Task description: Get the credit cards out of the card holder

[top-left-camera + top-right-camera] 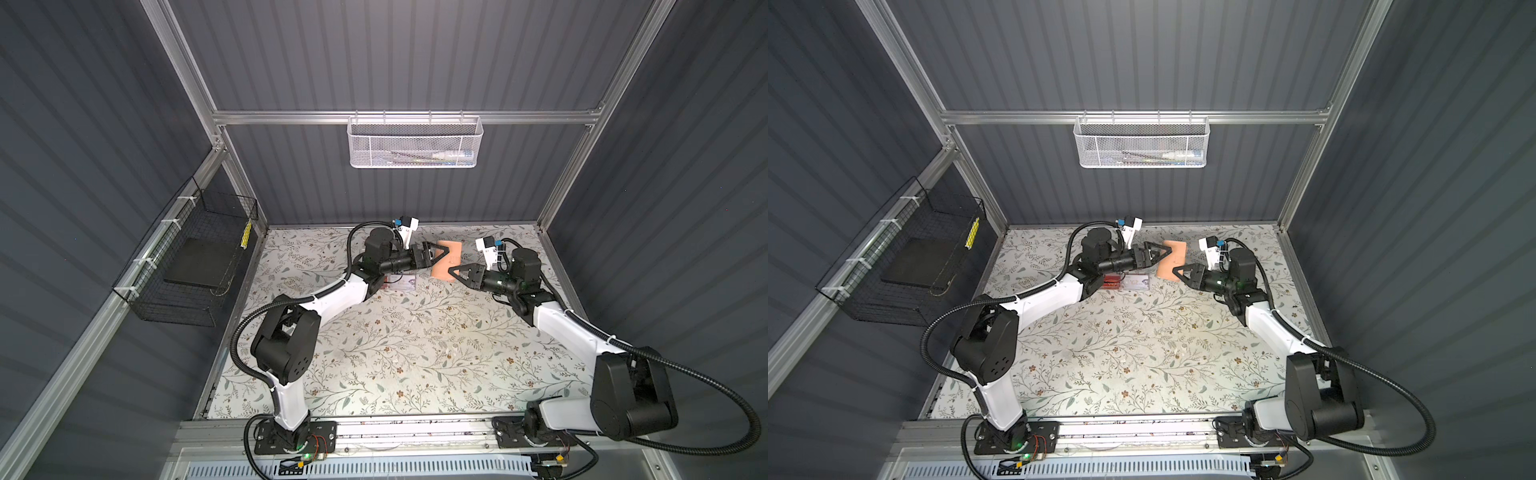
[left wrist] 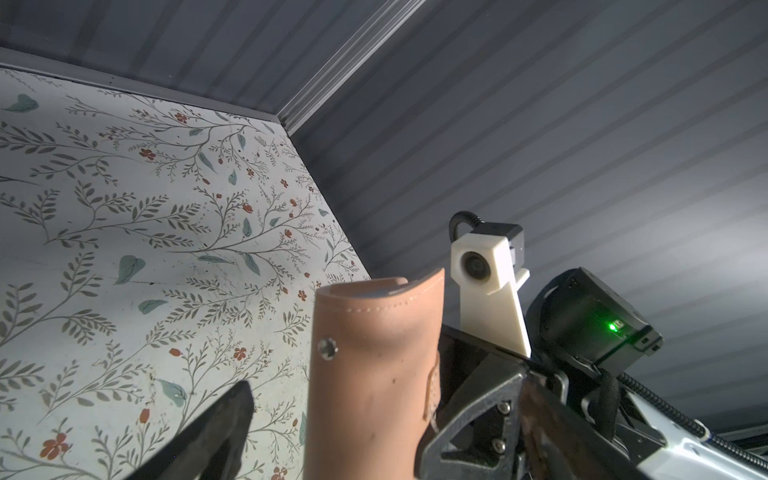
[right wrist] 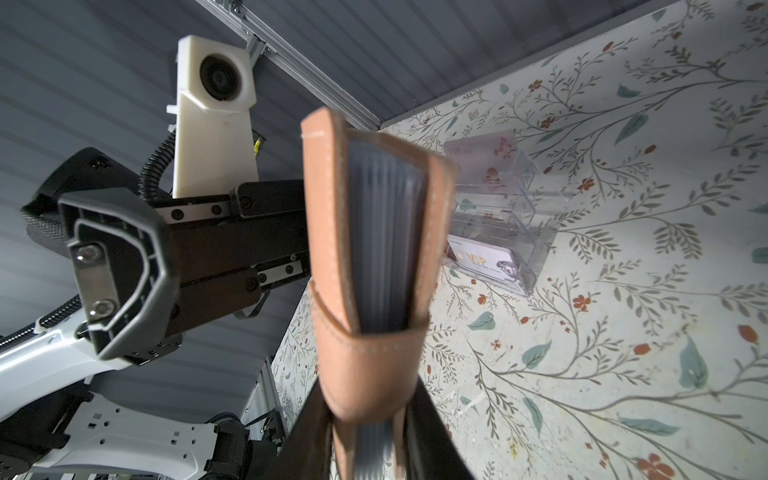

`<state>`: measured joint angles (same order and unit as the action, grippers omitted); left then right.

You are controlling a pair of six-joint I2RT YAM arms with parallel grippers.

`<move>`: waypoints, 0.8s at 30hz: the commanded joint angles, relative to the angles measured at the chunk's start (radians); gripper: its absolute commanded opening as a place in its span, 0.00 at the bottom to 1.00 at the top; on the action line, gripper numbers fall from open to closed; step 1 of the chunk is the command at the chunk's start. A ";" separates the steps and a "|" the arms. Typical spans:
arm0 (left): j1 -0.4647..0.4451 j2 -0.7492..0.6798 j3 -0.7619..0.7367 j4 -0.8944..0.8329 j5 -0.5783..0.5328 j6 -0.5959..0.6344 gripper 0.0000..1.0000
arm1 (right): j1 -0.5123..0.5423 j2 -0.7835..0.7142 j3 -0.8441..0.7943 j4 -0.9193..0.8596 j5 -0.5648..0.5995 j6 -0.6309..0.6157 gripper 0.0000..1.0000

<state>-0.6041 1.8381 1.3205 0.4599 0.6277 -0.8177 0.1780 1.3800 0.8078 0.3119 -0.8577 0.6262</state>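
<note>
Tan leather booklet card holder (image 1: pixel 446 257) hung over floral counter (image 1: pixel 395 353) near back edge in both top views; right end effector (image 1: pixel 453 272) clamped its near end, presenting it. Left wrist: left end effector (image 2: pixel 386 390) gaped wide astride cover, empty. Right wrist: grey sleeve pages (image 3: pixel 386 232) exposed, open room around.

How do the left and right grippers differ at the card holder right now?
The left gripper is open, jaws apart either side of the card holder; the right gripper is shut on it. In both top views the left gripper reaches in from the left, the right gripper from the right. Both meet at the card holder.
</note>
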 commanded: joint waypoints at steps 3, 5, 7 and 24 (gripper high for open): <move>-0.001 -0.008 -0.019 0.048 0.055 -0.009 0.95 | 0.015 0.024 0.048 0.104 -0.067 0.003 0.00; -0.002 -0.006 -0.025 0.058 0.059 -0.010 0.93 | 0.017 0.032 0.050 0.120 -0.074 0.011 0.00; -0.001 -0.004 -0.031 0.076 0.066 -0.017 0.91 | 0.017 0.045 0.052 0.144 -0.090 0.024 0.00; -0.002 0.015 -0.030 0.089 0.069 -0.024 0.45 | 0.026 0.083 0.068 0.171 -0.108 0.043 0.03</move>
<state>-0.6003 1.8416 1.2942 0.5201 0.6724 -0.8448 0.1974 1.4487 0.8387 0.4423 -0.9459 0.6727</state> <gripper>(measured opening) 0.475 0.261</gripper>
